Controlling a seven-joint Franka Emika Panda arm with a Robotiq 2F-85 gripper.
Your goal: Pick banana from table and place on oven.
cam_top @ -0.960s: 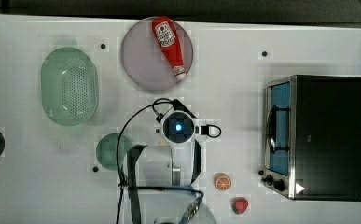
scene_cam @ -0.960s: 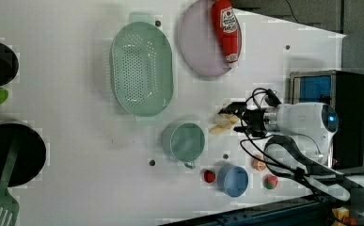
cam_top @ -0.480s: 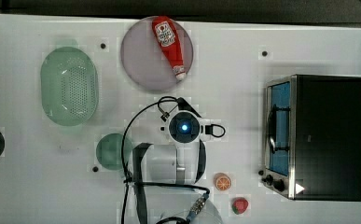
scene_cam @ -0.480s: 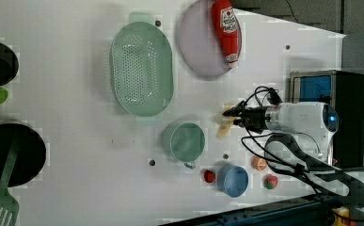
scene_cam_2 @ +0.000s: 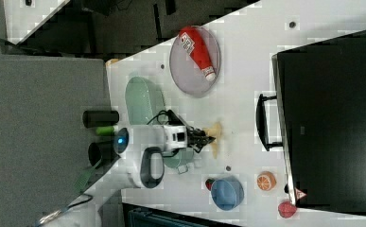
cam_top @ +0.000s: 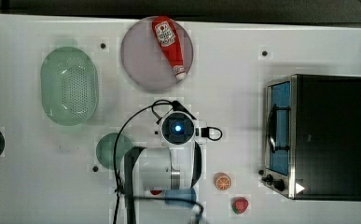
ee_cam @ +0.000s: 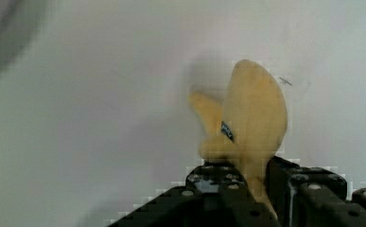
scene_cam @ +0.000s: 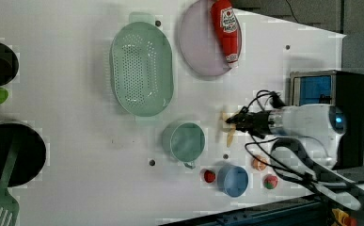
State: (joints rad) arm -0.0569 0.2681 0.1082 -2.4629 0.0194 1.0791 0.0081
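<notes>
1. Top view: arm over the table (cam_top: 243,84), wrist body hides the banana; oven (cam_top: 329,135) at the top view's right, well apart
2. Left view: gripper (scene_cam: 236,123) clamped on the banana (scene_cam: 230,132), just beside the green cup (scene_cam: 185,141); ketchup bottle (scene_cam: 225,28) on a plate
3. Right view: gripper (scene_cam_2: 210,138) grasps the banana (scene_cam_2: 214,135), between cup and oven (scene_cam_2: 332,118) handle
4. Wrist view: banana (ee_cam: 251,118) pinched between black fingers (ee_cam: 218,182), above white table (ee_cam: 100,118)

Dark floor (cam_top: 262,5) borders the work surface's far edge in the top view — a grey partition panel (scene_cam_2: 43,109) stands at the right view's left.
</notes>
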